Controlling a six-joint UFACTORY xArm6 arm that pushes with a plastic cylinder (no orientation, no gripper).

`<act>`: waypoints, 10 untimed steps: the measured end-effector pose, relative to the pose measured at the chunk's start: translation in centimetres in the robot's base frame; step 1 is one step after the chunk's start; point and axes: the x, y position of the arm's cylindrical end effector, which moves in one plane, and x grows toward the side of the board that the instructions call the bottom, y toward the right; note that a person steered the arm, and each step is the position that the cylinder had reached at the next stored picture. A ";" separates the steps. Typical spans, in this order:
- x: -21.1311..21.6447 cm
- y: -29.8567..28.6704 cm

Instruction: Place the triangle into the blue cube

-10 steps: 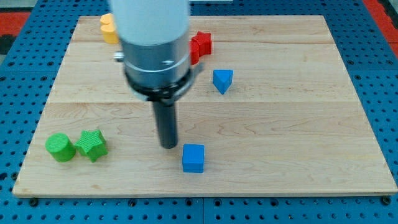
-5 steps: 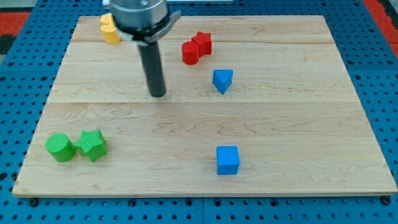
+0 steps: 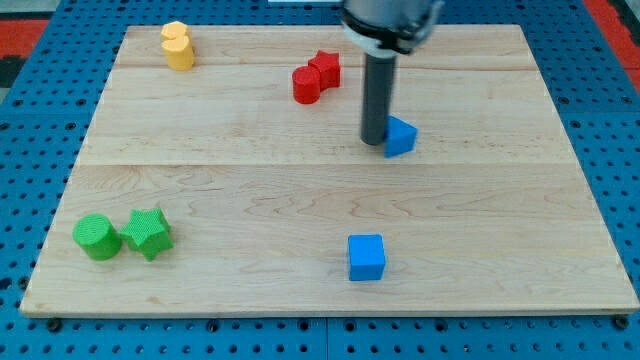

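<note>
The blue triangle (image 3: 402, 136) lies right of the board's middle, in the upper half. My tip (image 3: 374, 140) stands against its left side, touching it. The rod comes down from the arm at the view's top. The blue cube (image 3: 366, 257) sits near the board's bottom edge, well below the triangle and slightly to its left, apart from both the triangle and my tip.
A red cylinder (image 3: 306, 85) and a red star-like block (image 3: 326, 68) sit together up and left of my tip. Two yellow blocks (image 3: 178, 45) are at the top left. A green cylinder (image 3: 96, 237) and a green star (image 3: 147, 233) are at the bottom left.
My tip pushed the blue cube right, swung up to the board's upper left, then crossed right to the triangle's left side. The triangle has slid right and slightly down.
</note>
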 end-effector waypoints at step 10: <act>10.8 -2.4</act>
